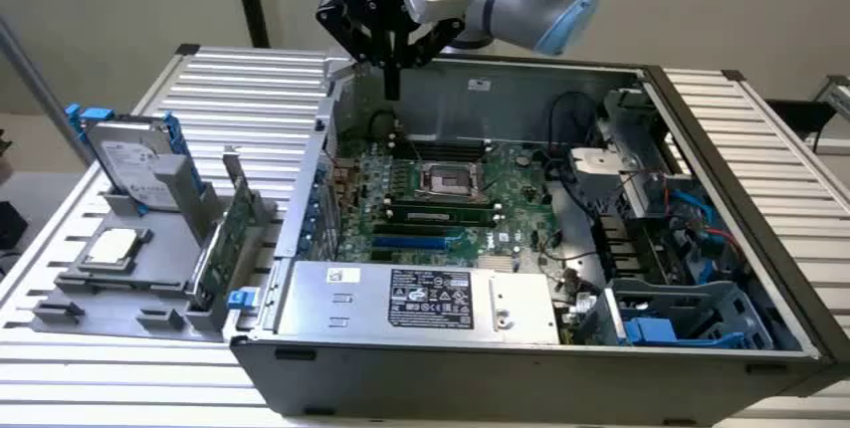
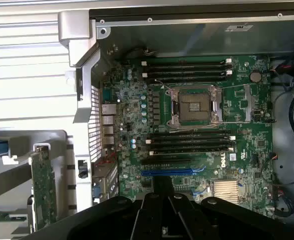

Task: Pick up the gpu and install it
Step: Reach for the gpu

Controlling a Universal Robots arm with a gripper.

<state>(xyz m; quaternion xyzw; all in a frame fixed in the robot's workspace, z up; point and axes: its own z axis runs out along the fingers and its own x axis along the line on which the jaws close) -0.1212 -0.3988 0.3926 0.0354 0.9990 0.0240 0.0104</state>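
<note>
The gpu [image 1: 223, 241] is a green card with a silver bracket. It stands on edge in a grey holder [image 1: 119, 299] left of the open computer case [image 1: 531, 368], and the wrist view catches it too [image 2: 42, 192]. My gripper [image 1: 393, 88] hangs above the case's far left corner, well away from the gpu, with its black fingers pressed together and nothing between them. In the wrist view the gripper [image 2: 163, 184] sits over the motherboard [image 2: 237, 115], near the long blue slot [image 2: 174, 171].
A silver hard drive with blue rails [image 1: 133, 161] stands at the holder's far end, and a square chip [image 1: 111, 247] lies beside the gpu. Inside the case are the power supply [image 1: 425, 299], cables [image 1: 624, 239] and a blue drive cage [image 1: 678, 323].
</note>
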